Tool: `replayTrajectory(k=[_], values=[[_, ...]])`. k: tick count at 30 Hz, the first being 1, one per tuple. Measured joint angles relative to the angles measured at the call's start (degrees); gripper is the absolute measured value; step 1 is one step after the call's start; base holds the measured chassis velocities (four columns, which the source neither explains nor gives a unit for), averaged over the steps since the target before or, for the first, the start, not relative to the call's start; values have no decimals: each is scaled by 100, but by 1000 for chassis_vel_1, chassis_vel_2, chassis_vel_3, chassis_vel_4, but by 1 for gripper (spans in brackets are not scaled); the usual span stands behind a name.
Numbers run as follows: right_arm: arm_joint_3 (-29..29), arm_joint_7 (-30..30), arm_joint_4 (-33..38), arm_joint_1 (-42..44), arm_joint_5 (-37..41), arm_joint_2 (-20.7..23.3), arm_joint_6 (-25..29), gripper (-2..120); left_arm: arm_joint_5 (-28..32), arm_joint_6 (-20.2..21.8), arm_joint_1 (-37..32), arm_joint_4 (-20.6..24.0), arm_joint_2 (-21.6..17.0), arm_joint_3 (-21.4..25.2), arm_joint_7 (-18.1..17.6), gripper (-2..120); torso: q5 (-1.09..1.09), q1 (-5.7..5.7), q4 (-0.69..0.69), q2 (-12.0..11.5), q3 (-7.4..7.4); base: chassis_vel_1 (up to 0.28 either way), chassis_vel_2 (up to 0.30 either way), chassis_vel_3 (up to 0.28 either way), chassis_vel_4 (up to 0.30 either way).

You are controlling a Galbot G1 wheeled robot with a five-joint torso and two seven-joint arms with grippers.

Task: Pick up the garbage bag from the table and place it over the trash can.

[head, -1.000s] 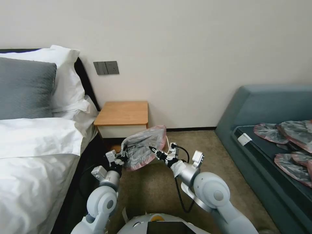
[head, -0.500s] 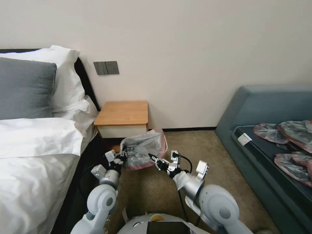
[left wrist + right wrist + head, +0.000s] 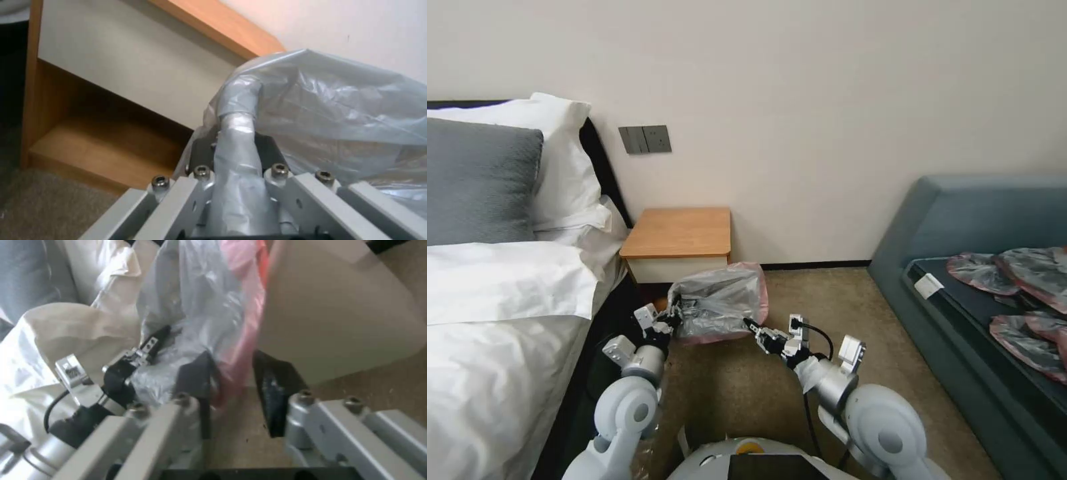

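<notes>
The garbage bag (image 3: 720,301) hung stretched over the trash can (image 3: 329,316) on the carpet, just in front of the nightstand (image 3: 679,232) and to its right. The left end effector (image 3: 671,321) was at the bag's near left edge, fingers clamped on a twisted fold of grey plastic (image 3: 236,156). The right end effector (image 3: 752,326) was at the near right edge, its dark fingers (image 3: 195,376) spread apart with the pink rim (image 3: 242,323) hanging between them, just beside the can's wall. Flattened spare bags (image 3: 1014,280) lay overlapping on the sofa (image 3: 960,220) at the right
</notes>
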State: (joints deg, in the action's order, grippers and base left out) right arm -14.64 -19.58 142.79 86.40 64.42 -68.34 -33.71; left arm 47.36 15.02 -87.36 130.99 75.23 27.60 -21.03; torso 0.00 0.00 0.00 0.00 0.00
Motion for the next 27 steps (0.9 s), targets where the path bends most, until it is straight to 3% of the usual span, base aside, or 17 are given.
replayTrajectory(k=[8,13,16,20,27], values=[[-111,117,39,246,-331,-77,4,57,55,0,-9,8,7,154,0,6,0,0,0,0,0,0,0,0,0],[-145,641,41,387,-762,-100,69,77,63,-44,-136,96,58,319,-51,6,0,0,3,0,0,0,0,0,0],[-232,1019,42,407,-1109,-129,378,90,77,-69,-153,121,71,351,-94,6,0,0,0,0,0,0,0,0,0],[-325,1263,44,371,-1233,-248,832,99,122,-75,-152,135,73,352,-130,6,0,0,0,0,0,0,0,0,0],[-397,1611,39,1,-1343,-469,1538,100,227,-78,-176,198,27,345,-179,6,-1,0,0,0,0,0,0,0,0]])
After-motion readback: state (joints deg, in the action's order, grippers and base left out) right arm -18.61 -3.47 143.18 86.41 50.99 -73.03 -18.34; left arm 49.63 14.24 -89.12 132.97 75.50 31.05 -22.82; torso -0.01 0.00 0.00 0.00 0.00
